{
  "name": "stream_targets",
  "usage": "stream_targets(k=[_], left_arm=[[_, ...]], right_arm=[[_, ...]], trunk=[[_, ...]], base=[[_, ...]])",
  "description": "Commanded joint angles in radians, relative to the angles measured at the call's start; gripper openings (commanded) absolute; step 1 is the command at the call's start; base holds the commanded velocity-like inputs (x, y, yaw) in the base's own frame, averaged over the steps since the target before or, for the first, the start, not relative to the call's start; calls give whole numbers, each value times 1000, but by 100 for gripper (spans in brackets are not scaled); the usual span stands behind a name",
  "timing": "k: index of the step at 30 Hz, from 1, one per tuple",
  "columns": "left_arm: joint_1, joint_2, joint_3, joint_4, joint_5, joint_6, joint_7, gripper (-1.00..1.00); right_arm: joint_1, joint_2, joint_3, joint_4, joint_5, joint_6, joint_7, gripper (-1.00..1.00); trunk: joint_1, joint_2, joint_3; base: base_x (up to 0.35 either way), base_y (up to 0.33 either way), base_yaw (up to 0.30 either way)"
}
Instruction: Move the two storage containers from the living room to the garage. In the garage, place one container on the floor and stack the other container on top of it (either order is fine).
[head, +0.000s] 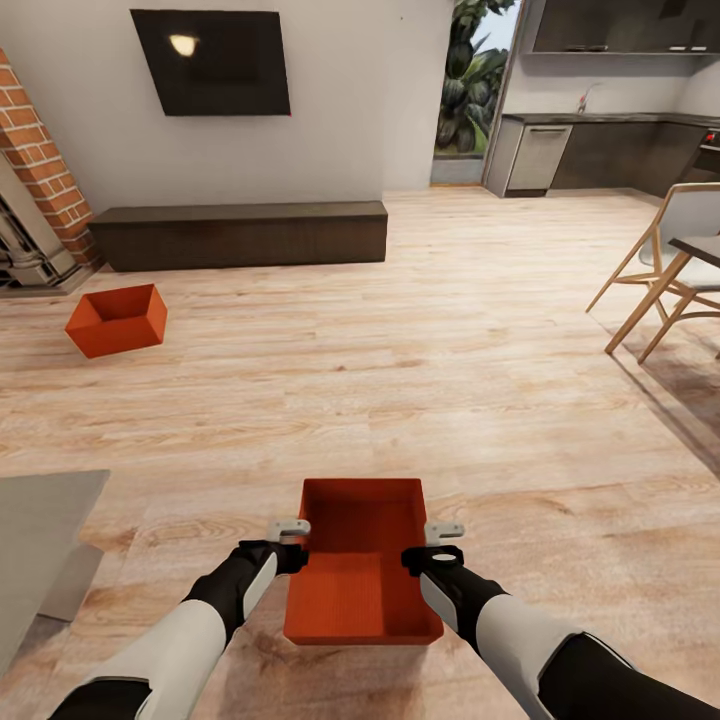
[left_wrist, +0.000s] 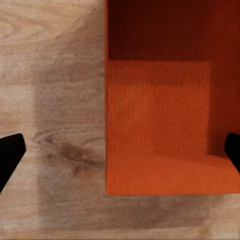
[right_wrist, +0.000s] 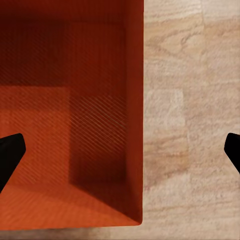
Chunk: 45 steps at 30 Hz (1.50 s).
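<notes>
At the bottom centre of the head view, the nearer storage container sits on the light wood-plank floor of the living room, open side up. The left hand hangs over its left long wall and the right hand over its right long wall. In each wrist view the fingers are spread wide, one dark tip over the floor outside and the other over the bin's inside, so each hand straddles a wall with nothing yet pinched; both are open.

The step in hand looks like the first pick-up: a two-handed grasp of this bin. The next move would call for lowering both hands so each wall sits between its fingers, closing evenly, then lifting level.

Farther off, at the left of the frame, the second container stands upright on the floor near the brick fireplace. Behind it run the low dark cabinet and the wall TV.
</notes>
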Motion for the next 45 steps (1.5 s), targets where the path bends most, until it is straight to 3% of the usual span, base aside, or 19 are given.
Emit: stream_targets(k=[1, 4, 9, 19, 32, 45], left_arm=[[0, 8, 0, -15, 3, 7, 3, 100], [1, 23, 0, -47, 4, 10, 1, 100], [1, 25, -3, -64, 3, 13, 1, 100], [2, 24, -4, -64, 3, 16, 1, 100], [2, 20, -5, -56, 3, 15, 1, 100], [2, 21, -6, -54, 1, 14, 1, 100]], right_arm=[[0, 0, 8, -2, -4, 7, -6, 100], [0, 0, 9, -2, -4, 7, -6, 100], [0, 0, 9, -2, -4, 7, -6, 100], [0, 0, 8, -2, -4, 7, -6, 100], [0, -11, 8, -2, -3, 7, -6, 100], [0, -11, 8, -2, -2, 6, -6, 100]], trunk=[[0, 0, -1], [0, 0, -1], [0, 0, -1], [38, -70, -32], [38, -70, -32], [88, -161, -73]], base=[[0, 0, 0], [0, 0, 0], [0, 0, 0], [0, 0, 0], [0, 0, 0], [0, 0, 0]])
